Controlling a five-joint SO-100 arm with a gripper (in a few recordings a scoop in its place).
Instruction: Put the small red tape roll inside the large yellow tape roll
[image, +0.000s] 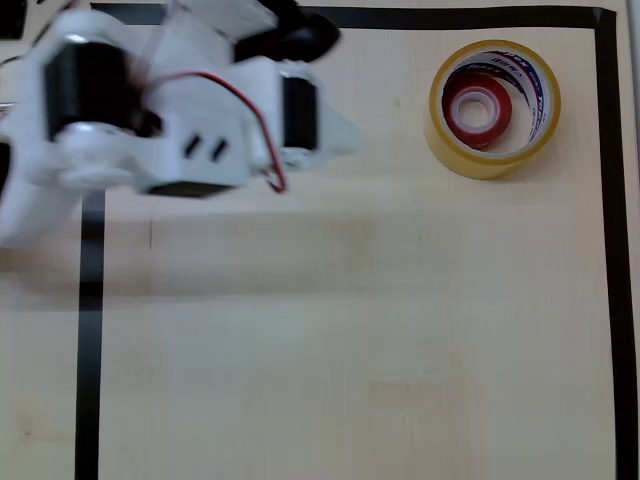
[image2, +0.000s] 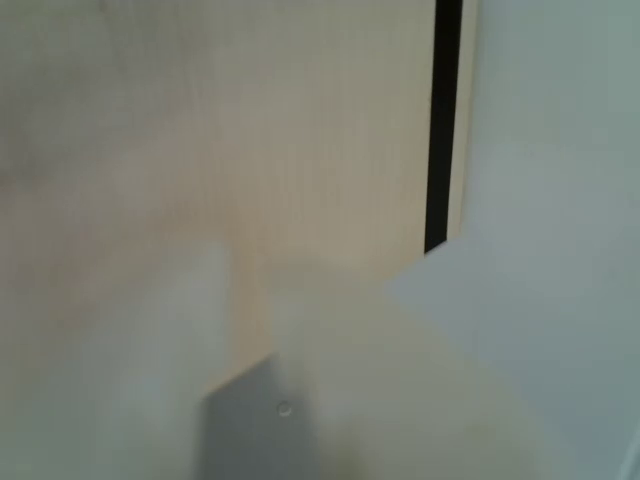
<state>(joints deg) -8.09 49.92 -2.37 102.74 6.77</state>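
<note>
In the overhead view the large yellow tape roll (image: 494, 108) lies flat at the table's back right. The small red tape roll (image: 478, 106) lies flat inside its hole, on the table within the white printed core. My white arm (image: 180, 110) is blurred at the back left, far from both rolls, and its gripper end (image: 335, 130) points right. In the wrist view my gripper (image2: 250, 330) shows as two blurred white fingers (image2: 170, 360) close together, with a thin slit of table and nothing between them.
A black tape line (image: 90, 330) frames the light wooden table on the left, back and right (image: 605, 250). The same line (image2: 445, 120) shows in the wrist view, with a pale surface to its right. Bare wood fills the middle and front.
</note>
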